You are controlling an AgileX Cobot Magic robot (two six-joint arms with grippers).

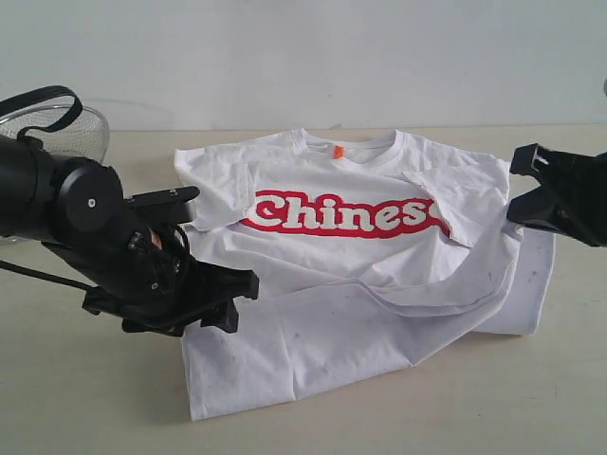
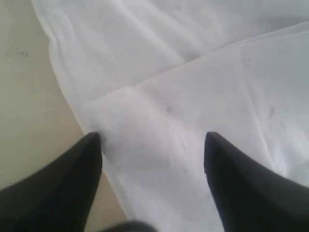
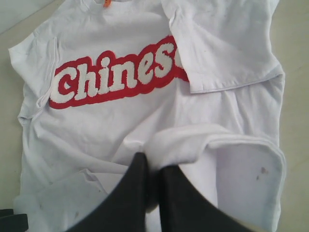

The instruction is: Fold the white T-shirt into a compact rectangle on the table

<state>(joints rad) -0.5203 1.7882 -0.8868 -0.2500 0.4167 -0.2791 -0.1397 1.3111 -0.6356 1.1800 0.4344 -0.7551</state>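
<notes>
Two sleeves sit tucked over the chest of the white T-shirt (image 1: pixel 351 275), so I'd call it early days; the bottom hem is already being folded up over the body; it lies print-up mid-frame on the table (image 1: pixel 76 398), long axis top to bottom, collar at the top; left gripper (image 1: pixel 232 301) is spread wide at its left edge; right gripper (image 1: pixel 522 190) is pinched together, can't tell if it's got cloth.

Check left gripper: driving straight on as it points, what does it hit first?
The open left gripper would likely meet the white T-shirt first, near its edge, with the table just beside; depth is unclear.
</notes>
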